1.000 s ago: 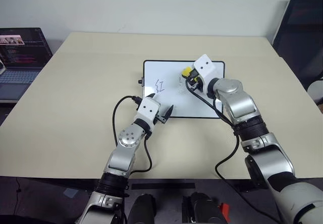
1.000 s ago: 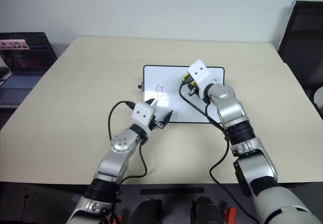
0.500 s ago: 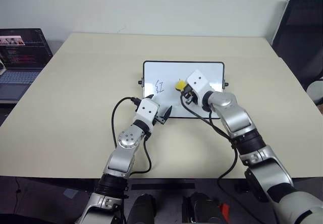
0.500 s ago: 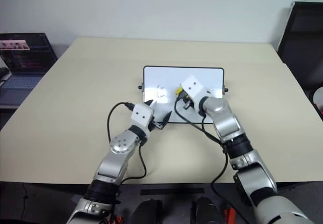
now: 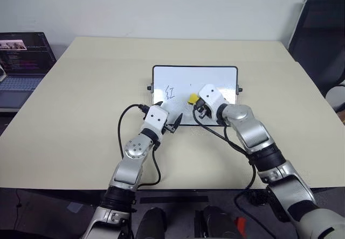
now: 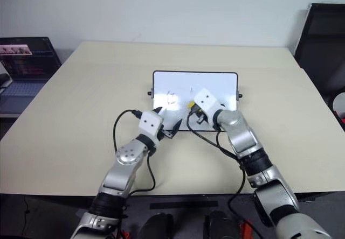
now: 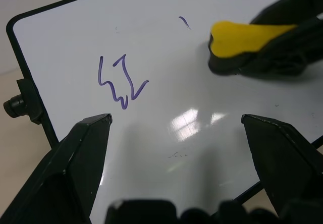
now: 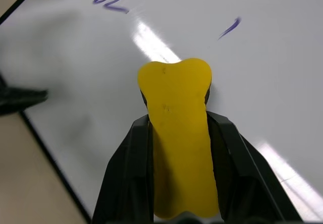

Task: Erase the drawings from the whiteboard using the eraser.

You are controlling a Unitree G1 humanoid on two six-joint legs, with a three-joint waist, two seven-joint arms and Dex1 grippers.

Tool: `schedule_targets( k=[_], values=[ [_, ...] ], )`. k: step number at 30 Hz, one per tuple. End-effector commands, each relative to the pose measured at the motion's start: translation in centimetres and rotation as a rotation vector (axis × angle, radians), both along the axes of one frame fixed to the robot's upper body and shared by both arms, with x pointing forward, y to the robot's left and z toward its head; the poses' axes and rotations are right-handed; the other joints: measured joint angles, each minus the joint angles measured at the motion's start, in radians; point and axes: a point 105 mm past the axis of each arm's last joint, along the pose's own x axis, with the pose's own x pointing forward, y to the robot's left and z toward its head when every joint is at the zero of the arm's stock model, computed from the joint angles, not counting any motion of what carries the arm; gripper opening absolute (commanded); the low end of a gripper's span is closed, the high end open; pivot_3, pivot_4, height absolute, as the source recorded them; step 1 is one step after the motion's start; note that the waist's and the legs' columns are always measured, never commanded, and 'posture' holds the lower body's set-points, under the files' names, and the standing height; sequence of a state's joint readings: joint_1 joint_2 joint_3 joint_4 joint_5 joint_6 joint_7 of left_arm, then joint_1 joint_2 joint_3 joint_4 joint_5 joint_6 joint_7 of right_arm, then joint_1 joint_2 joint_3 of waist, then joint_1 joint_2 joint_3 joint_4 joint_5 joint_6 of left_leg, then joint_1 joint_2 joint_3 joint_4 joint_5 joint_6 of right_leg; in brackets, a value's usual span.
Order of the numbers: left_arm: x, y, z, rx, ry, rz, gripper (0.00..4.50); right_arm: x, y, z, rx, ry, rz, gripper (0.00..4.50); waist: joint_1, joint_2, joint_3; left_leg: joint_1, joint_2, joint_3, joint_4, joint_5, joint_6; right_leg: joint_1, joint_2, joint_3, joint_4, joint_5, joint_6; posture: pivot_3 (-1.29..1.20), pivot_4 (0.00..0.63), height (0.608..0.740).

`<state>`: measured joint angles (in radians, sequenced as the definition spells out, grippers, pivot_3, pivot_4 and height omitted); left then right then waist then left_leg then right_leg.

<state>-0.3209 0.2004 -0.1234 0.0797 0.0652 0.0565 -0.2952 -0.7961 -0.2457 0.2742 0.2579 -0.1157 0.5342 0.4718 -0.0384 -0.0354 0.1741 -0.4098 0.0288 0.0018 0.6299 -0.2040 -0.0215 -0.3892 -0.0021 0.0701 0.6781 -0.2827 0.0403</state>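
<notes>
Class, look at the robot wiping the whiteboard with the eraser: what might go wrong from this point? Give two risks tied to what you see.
1. The left gripper stands open at the whiteboard's near edge, close to the drawings. The right gripper sweeping the eraser that way may bump it.
2. A small stroke sits just past the eraser; a pass aimed at the bigger marks may leave it behind.

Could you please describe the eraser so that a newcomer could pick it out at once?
On the beige table lies a black-framed whiteboard. Over its middle, the right gripper clamps the eraser, a small yellow block. It is the only yellow thing there, right of the blue drawings.
</notes>
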Motion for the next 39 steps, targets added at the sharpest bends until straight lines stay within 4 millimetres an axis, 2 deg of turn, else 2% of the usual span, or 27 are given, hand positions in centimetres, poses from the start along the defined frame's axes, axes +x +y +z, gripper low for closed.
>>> schedule_targets(
  k=[1,4,10,25,33,39],
  values=[
    [0.0,-0.6,1.8,-0.002,-0.072,-0.019,4.50,2.1,-1.1,2.9,0.036,-0.097,-0.092,1.12,0.000,0.000,0.000,0.000,0.000,0.000,0.000,0.000,0.000,0.000,0.000,0.000,0.000,0.000,0.000,0.00,0.150,0.740],
    [0.0,-0.6,1.8,-0.003,-0.073,-0.018,4.50,2.9,-1.1,3.7,0.042,-0.128,-0.105,1.12,0.000,0.000,0.000,-0.001,0.000,0.000,-0.001,0.000,0.000,0.000,0.000,0.001,-0.001,0.002,-0.004,0.00,0.150,0.740],
    [-0.2,-0.6,1.7,-0.001,-0.071,-0.019,4.50,3.0,-0.4,3.2,0.027,-0.127,-0.089,1.12,-0.001,0.000,0.000,-0.006,0.000,0.000,-0.002,-0.001,-0.001,-0.005,0.000,0.000,-0.002,0.003,-0.004,0.00,0.150,0.740],
    [-0.1,-0.2,1.7,-0.002,-0.064,-0.003,4.50,0.1,0.3,-1.1,-0.094,-0.059,-0.020,1.12,-0.004,0.000,0.000,-0.005,0.000,0.000,-0.001,0.000,0.000,-0.005,0.000,0.000,-0.001,0.002,-0.004,0.00,0.150,0.740],
    [-0.3,-0.2,1.5,0.000,-0.057,-0.008,4.50,-0.6,-1.4,-1.6,-0.110,-0.042,-0.039,1.12,0.000,0.000,0.000,-0.006,0.000,0.000,-0.001,0.000,0.000,-0.005,0.000,0.000,-0.001,0.002,-0.004,0.00,0.150,0.740],
    [-0.2,-0.2,1.6,-0.003,-0.059,-0.013,4.50,-0.7,-2.7,0.1,-0.037,-0.076,-0.070,1.12,0.008,0.000,0.000,-0.006,0.000,0.000,-0.001,0.000,0.000,-0.005,0.000,0.000,-0.002,0.002,-0.003,0.00,0.150,0.740]
  ],
)
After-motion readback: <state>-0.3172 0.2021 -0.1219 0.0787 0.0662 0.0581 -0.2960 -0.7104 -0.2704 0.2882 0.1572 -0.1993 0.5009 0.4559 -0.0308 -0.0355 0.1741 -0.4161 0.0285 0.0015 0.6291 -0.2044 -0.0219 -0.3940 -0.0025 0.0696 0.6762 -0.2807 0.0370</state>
